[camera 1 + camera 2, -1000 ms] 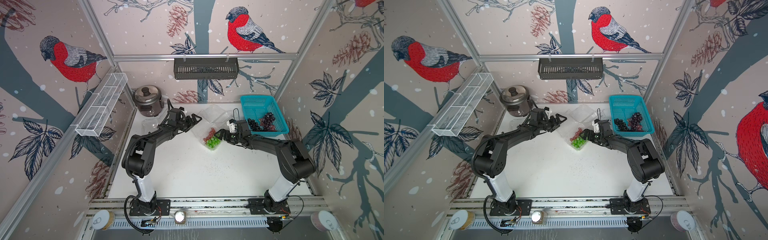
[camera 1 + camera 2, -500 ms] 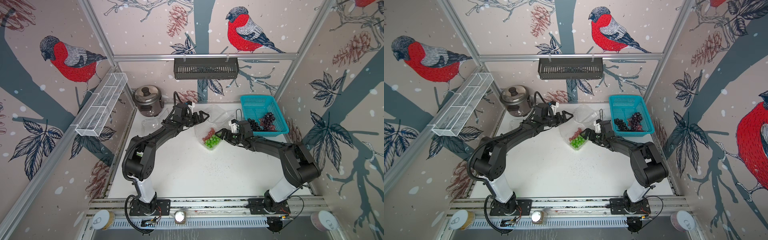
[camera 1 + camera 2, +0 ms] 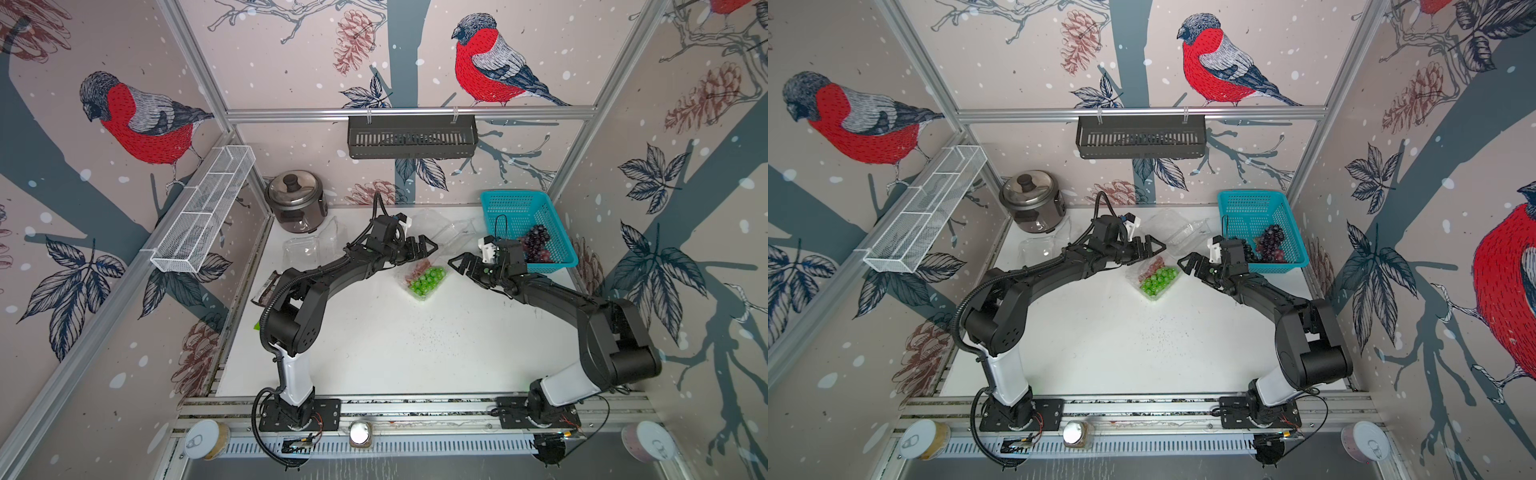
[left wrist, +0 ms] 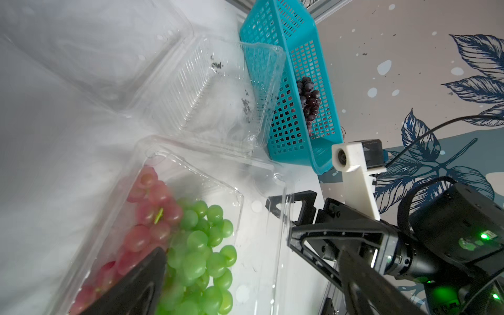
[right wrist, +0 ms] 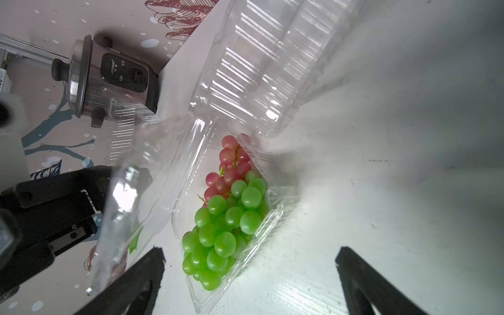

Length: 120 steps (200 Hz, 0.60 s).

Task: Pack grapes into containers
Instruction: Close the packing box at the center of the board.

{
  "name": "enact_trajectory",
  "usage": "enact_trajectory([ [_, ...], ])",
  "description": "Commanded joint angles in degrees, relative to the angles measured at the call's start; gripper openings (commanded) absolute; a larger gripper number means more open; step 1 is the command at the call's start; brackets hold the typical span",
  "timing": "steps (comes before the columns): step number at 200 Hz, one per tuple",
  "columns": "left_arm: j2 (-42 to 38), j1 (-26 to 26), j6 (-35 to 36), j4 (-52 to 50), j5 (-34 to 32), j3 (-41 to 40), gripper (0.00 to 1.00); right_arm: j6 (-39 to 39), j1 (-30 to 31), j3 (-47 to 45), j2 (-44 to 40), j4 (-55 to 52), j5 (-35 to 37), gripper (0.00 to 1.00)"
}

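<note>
left fingers (image 3: 422,248): spread open, empty, at far-left edge of filled container (image 3: 436,286) | right fingers (image 3: 464,266): spread wide, empty, just right of it | filled container: mid-desk (image 3: 374,332), lid open, green grapes (image 3: 427,279) at near end, red grapes (image 3: 417,268) at far end | dark grapes (image 3: 537,245): in turquoise basket (image 3: 519,198), far right | empty containers (image 3: 451,227): far side, another (image 3: 302,249) beside rice cooker (image 3: 296,199)

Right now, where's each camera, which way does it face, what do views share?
Both top views: high over the front rail, looking down at the table; both arms whole, left tool and right tool open.
Left wrist: on left arm, looking past own fingers at grape box, basket, right tool.
Right wrist: on right arm, looking between own fingers at grape box, cooker, left tool.
Shared: both wrist views show the grape box.
</note>
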Motion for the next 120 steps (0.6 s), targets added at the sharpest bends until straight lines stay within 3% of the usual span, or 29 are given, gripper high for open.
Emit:
enact_trajectory([
  [1, 0.4, -0.8, -2.9, 4.2, 0.6, -1.2, 0.97, -1.1, -0.2, 0.0, -0.2, -0.7, -0.8, 1.00],
  [120, 1.3, -4.1, -6.8, 8.0, 0.3, -6.7, 0.97, -0.9, 1.5, 4.6, 6.3, 1.5, -0.8, 1.00],
])
